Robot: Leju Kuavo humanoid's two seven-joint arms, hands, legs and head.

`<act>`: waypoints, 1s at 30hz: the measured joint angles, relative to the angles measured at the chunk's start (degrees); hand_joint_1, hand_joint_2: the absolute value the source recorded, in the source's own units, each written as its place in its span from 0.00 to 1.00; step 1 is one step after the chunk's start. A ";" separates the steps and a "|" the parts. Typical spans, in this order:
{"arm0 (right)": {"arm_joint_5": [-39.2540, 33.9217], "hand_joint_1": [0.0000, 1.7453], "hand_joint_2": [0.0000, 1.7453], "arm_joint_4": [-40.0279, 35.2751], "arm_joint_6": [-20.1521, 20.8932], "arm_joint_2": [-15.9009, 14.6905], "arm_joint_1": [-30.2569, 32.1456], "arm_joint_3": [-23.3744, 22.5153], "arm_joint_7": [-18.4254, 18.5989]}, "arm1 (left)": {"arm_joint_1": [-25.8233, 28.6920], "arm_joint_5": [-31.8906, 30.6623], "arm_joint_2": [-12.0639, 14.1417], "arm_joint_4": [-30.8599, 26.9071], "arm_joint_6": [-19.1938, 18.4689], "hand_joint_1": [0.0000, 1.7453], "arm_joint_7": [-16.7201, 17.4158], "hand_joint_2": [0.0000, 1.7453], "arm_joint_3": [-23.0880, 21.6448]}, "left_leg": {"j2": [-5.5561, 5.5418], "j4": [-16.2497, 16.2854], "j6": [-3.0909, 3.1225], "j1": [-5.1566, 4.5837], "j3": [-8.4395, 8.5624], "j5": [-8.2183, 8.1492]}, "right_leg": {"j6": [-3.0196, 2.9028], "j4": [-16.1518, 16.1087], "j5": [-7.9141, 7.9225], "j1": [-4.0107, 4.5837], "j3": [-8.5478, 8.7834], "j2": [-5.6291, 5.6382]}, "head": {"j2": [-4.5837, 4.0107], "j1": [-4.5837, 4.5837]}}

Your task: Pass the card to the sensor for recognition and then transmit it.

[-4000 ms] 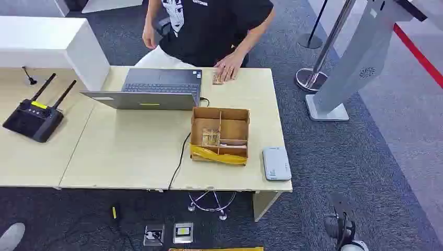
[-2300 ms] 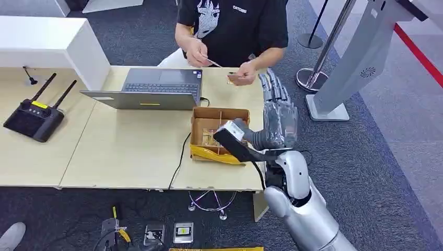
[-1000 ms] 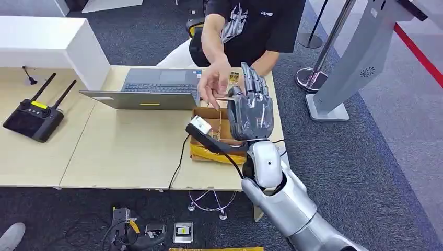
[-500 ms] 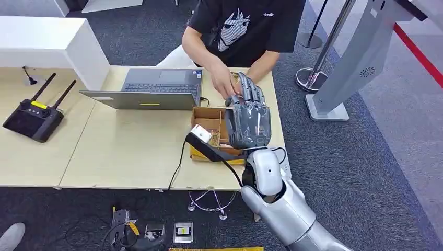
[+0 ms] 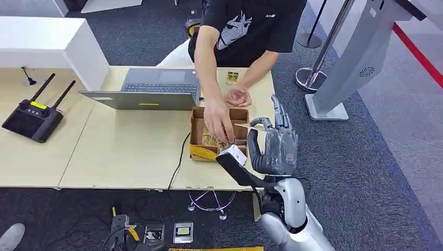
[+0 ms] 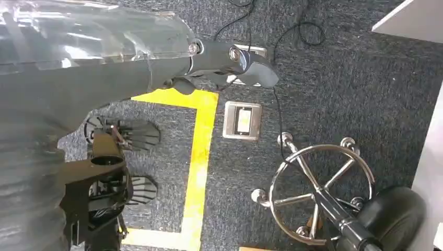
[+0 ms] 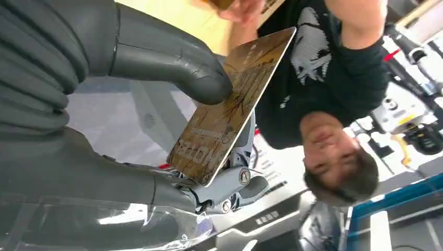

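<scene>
the right hand (image 5: 275,144), right of centre in the head view, has drawn back from the person with the card (image 7: 230,107) now pinched between thumb and fingers, so the sensor pass likely comes next; left hand's (image 6: 230,57) fingers unclear.

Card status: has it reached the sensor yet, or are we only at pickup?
Pickup looks done: the right hand pinches the card between thumb and fingers, raised beside the cardboard box. The person's hand is in that box. No sensor pass is visible yet. Presenting the card for recognition and handing it on remain.
</scene>
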 joint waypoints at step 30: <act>-19.47 1.00 1.00 6.40 -2.10 -2.93 3.81 -5.84 -3.45 | 1.68 1.66 1.51 -2.07 1.81 0.00 0.02 1.00 1.36 | 0.01 -0.01 0.00 0.00 -0.02 0.01 | 0.00 0.03 0.01 0.00 0.01 0.02 | 0.00 0.02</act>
